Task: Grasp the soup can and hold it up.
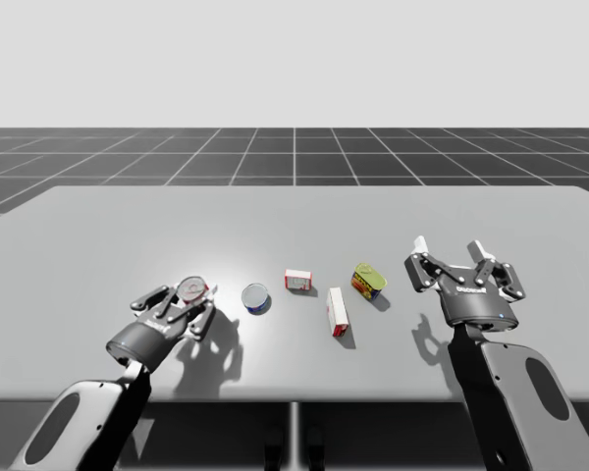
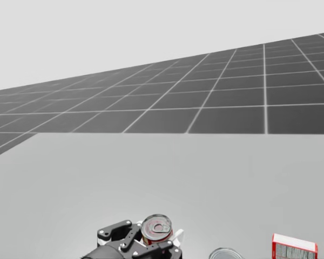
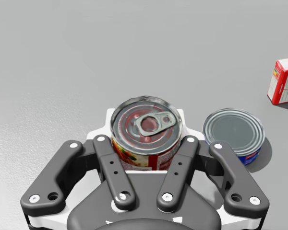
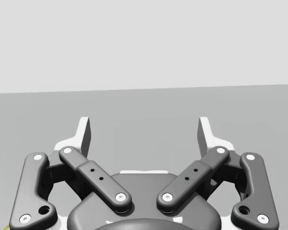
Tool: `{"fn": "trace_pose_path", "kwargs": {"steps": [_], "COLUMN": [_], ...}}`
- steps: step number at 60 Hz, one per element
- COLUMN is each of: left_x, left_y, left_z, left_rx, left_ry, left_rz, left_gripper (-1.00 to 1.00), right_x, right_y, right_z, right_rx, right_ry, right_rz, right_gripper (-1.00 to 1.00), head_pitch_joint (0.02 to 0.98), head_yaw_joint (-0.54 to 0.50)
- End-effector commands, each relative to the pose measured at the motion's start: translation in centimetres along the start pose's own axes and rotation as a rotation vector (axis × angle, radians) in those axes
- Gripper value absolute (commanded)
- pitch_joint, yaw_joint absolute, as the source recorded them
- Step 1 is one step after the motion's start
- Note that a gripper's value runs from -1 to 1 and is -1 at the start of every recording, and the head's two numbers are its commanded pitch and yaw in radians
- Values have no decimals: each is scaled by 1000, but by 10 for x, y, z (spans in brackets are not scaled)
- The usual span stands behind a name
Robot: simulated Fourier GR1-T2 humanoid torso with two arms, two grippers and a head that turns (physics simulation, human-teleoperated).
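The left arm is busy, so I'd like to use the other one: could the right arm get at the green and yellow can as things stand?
Probably yes. The right gripper is open and empty, and the green and yellow can sits nearest it, apart from the red and white box, with nothing between.

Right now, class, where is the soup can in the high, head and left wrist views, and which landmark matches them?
High view: soup can left of centre, in my left tool.
Head view: soup can near the bottom edge, left of middle.
Left wrist view: soup can between the tool's fingers.
Landmark: the blue can beside it in all three.
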Motion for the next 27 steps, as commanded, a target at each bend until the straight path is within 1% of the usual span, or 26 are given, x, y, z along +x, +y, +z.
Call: {"fn": "trace_pose_path", "kwargs": {"steps": [1, 3, 4, 10, 14, 15, 19, 20, 22, 26, 27], "left_x": [48, 52, 59, 77, 90, 98, 112, 112, 124, 135, 142], "left_y": [-8, -7, -6, -5, -5, -4, -2, -2, 1, 2, 3], "left_z": [2, 3, 5, 10, 14, 17, 21, 21, 25, 28, 30], "left_rx": [-105, -103, -99, -94, -89, -86, -66, -66, -57, -45, -41], "left_ry": [-110, -119, -132, -172, -197, -214, -243, -243, -264, -281, -295], "left_rz": [-63, -67, -73, -76, -86, -92, -115, -115, -123, -133, -137], "left_gripper": [1000, 1000, 1000, 1000, 1000, 1000, 1000, 1000, 1000, 1000, 1000], "right_x": [0, 0, 0, 0, 0, 0, 0, 0, 0, -1, -1], "right_y": [0, 0, 0, -1, -1, 0, 1, 1, 2, 3, 3], "right_z": [-1, -1, -1, 0, 0, 0, 0, 0, 0, 0, 0], "right_rx": [3, 4, 5, 10, 14, 17, 25, 25, 34, 40, 44], "right_ry": [5, 6, 7, 11, 11, 12, 14, 14, 14, 15, 14], "right_rz": [-3, -3, -2, -1, 0, 0, -5, -5, -4, -8, -9], "right_gripper": [-1000, -1000, -1000, -1000, -1000, -1000, -1000, -1000, -1000, -1000, -1000], "head_pitch_joint": [434, 435, 435, 436, 437, 436, 431, 431, 426, 425, 424], "head_yaw_joint": [387, 387, 387, 386, 385, 384, 383, 383, 381, 380, 380]}}
